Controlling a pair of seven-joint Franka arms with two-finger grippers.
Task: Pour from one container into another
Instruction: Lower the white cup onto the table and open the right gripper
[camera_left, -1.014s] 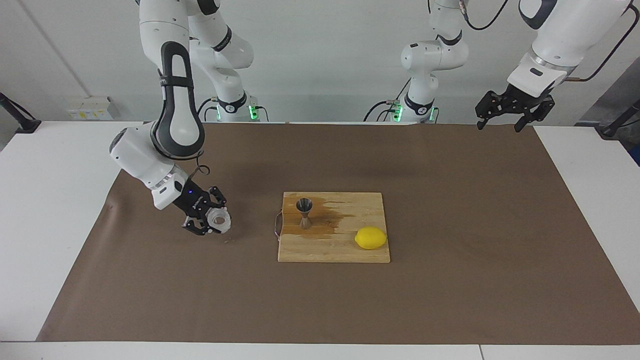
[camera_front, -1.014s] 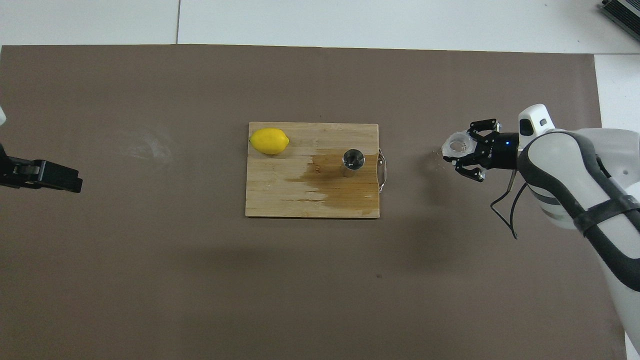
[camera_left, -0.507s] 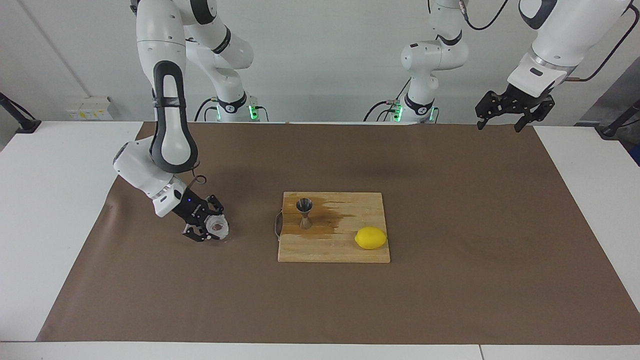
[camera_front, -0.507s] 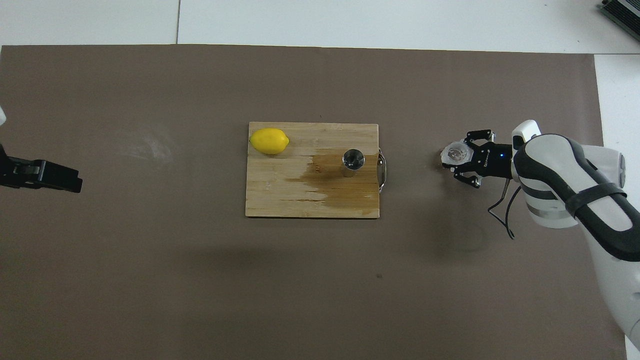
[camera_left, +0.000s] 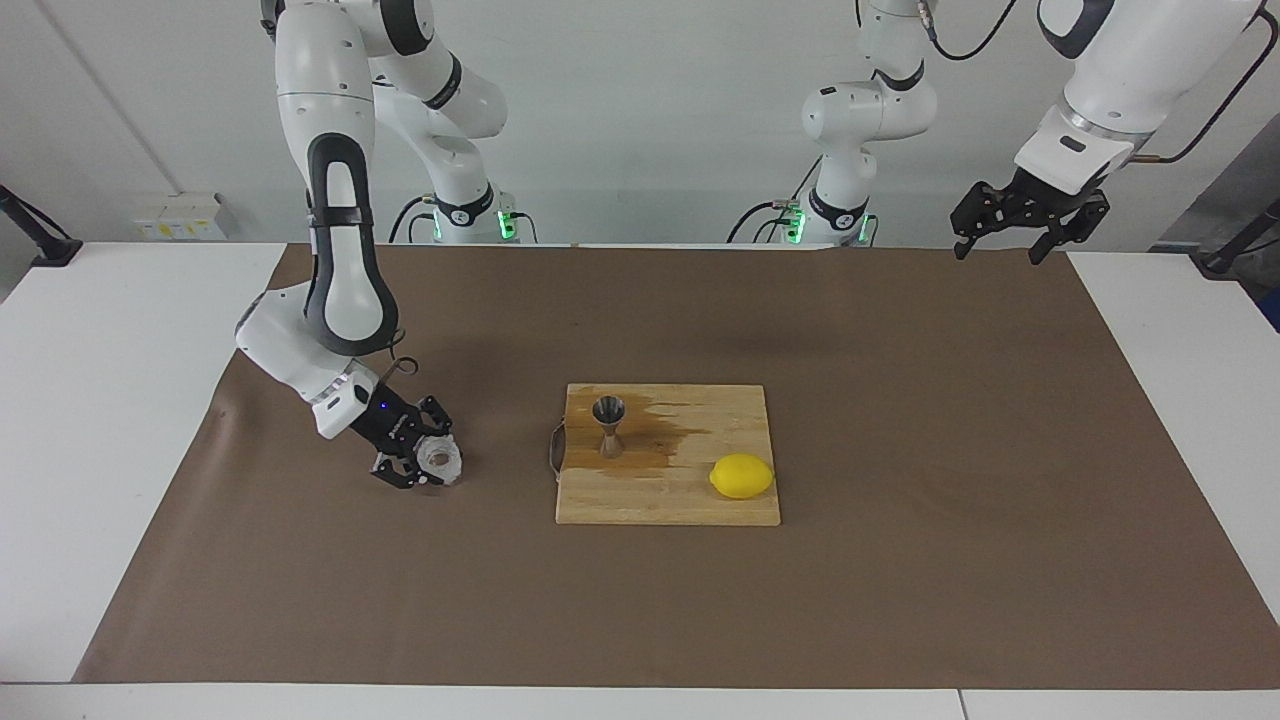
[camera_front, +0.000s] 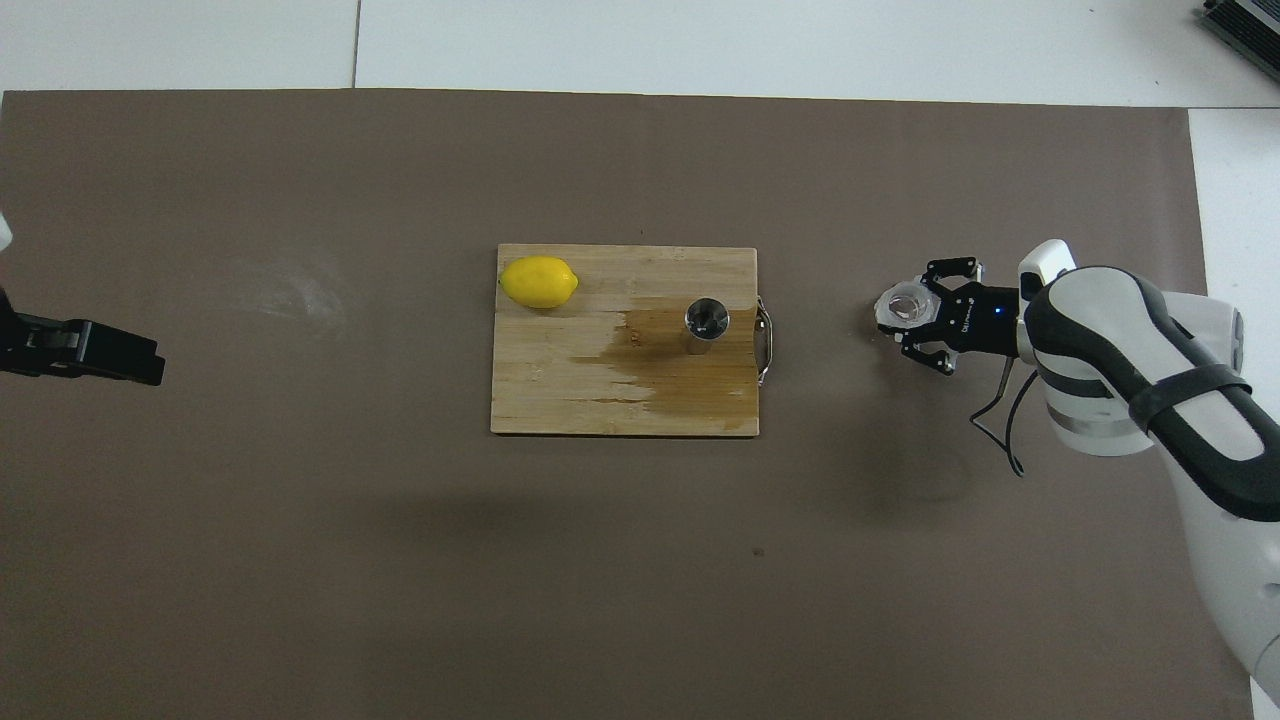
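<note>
- Steel jigger upright on the cutting board, near its handle edge; a dark wet stain spreads on the wood around it. Pour judged done.
- Glass cup low on the brown mat, off the board toward the right arm's end.
- Right gripper around the cup; grasp or release: cannot tell.
- Left gripper unclenched, waiting over the mat's edge.
- Lemon untouched.
- Left: release, retreat.
</note>
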